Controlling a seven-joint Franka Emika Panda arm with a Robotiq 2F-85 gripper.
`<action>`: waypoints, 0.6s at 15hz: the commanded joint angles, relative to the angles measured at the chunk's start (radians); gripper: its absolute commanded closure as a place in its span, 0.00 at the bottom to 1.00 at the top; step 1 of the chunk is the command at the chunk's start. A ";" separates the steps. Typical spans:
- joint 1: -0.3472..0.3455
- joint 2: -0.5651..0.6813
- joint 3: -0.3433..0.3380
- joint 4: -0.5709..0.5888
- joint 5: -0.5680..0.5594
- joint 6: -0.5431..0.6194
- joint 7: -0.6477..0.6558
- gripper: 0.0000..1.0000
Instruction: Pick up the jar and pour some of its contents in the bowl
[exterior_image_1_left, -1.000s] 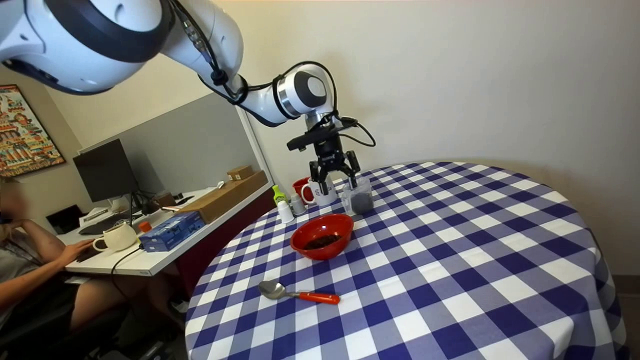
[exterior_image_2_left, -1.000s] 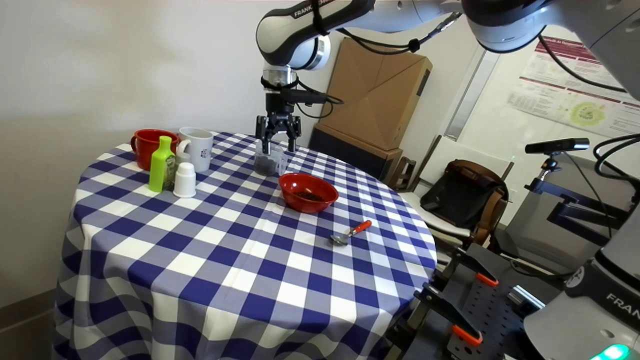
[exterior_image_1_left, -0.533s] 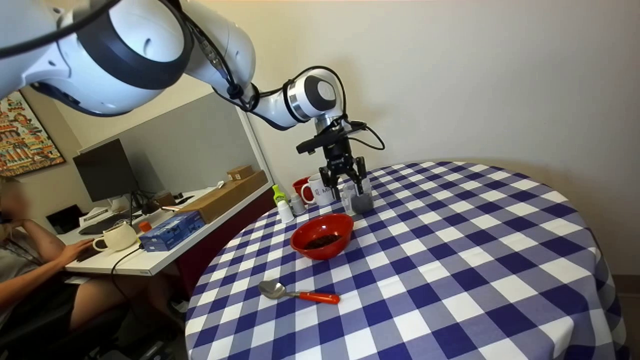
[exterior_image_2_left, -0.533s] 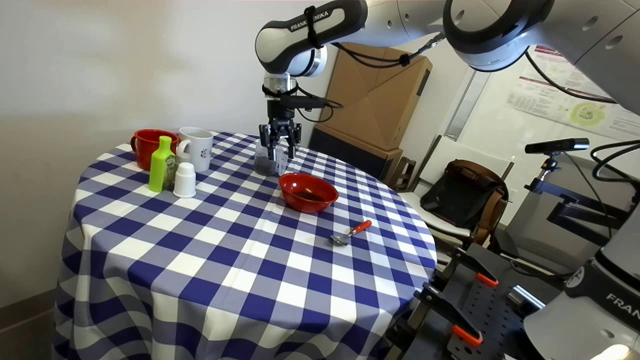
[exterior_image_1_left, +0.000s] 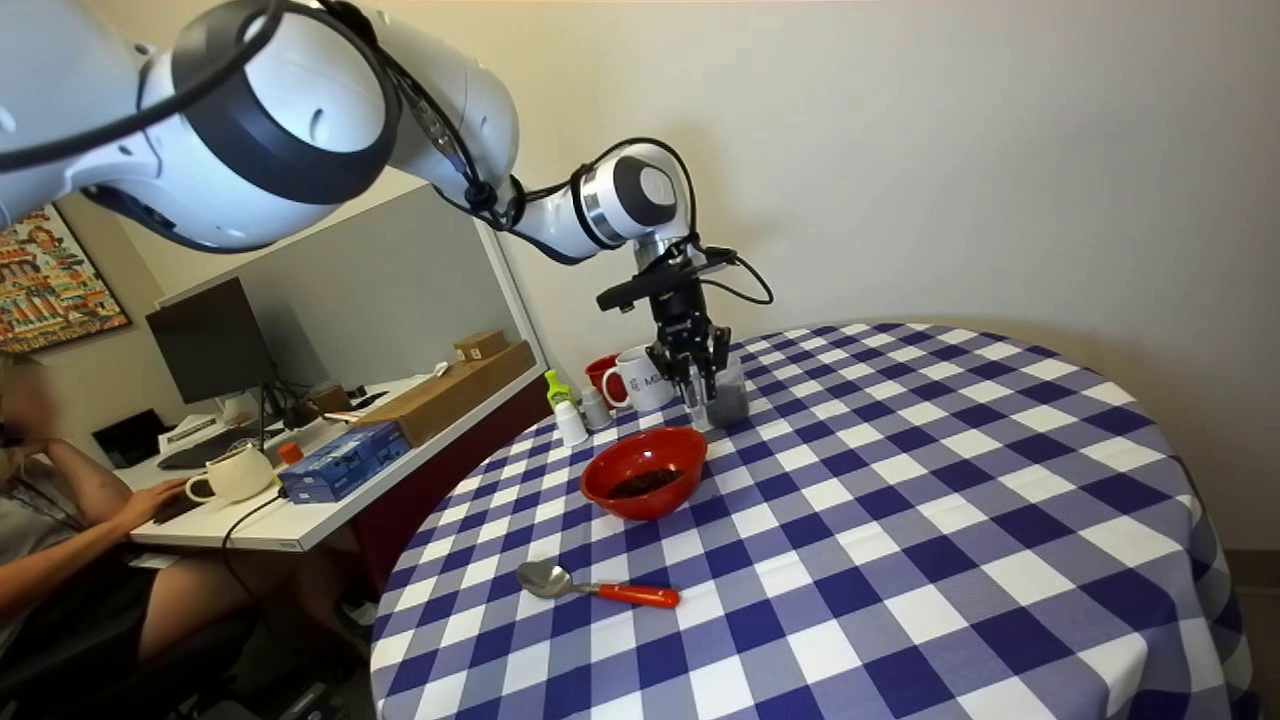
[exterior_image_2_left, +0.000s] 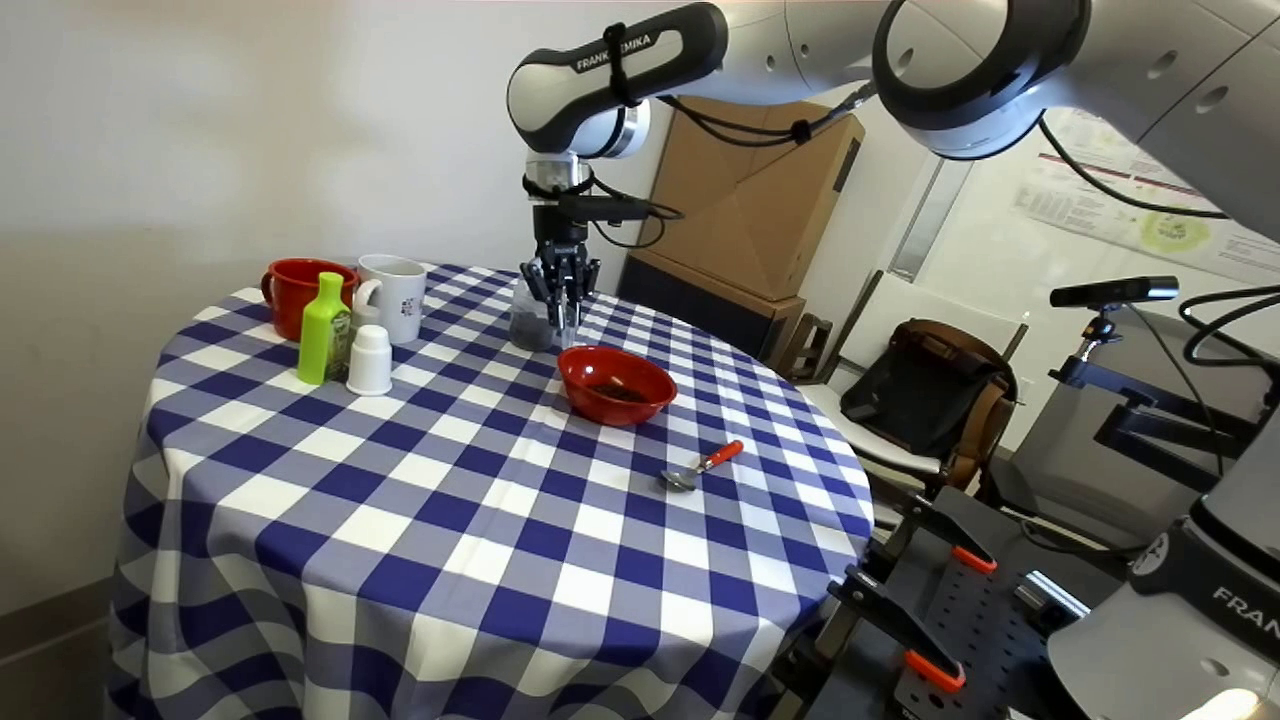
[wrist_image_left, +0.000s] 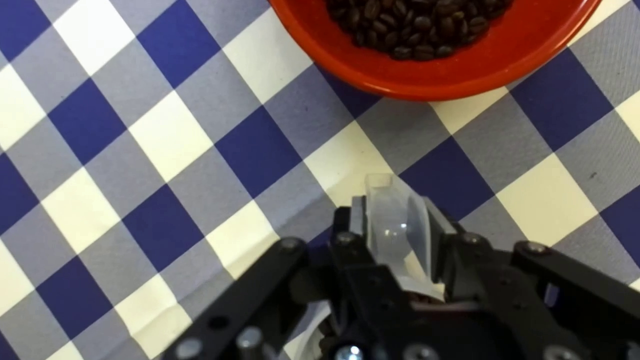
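Since the claw (wrist_image_left: 399, 220) is closed on just the clear handle (wrist_image_left: 384, 212) of the jar (exterior_image_1_left: 730, 405), which stands near the bowl (exterior_image_2_left: 610, 408) on the side away from the spoon (exterior_image_1_left: 620, 594), the load could twist or slip once lifted. Carried too low, the jar might knock the bowl; tipped too early, it would likely spill short of it.
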 joint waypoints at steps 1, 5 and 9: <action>0.001 -0.004 0.001 0.027 -0.001 -0.034 -0.010 0.91; 0.009 -0.057 -0.008 -0.004 -0.052 -0.052 -0.106 0.91; 0.023 -0.154 -0.029 -0.049 -0.176 -0.100 -0.266 0.91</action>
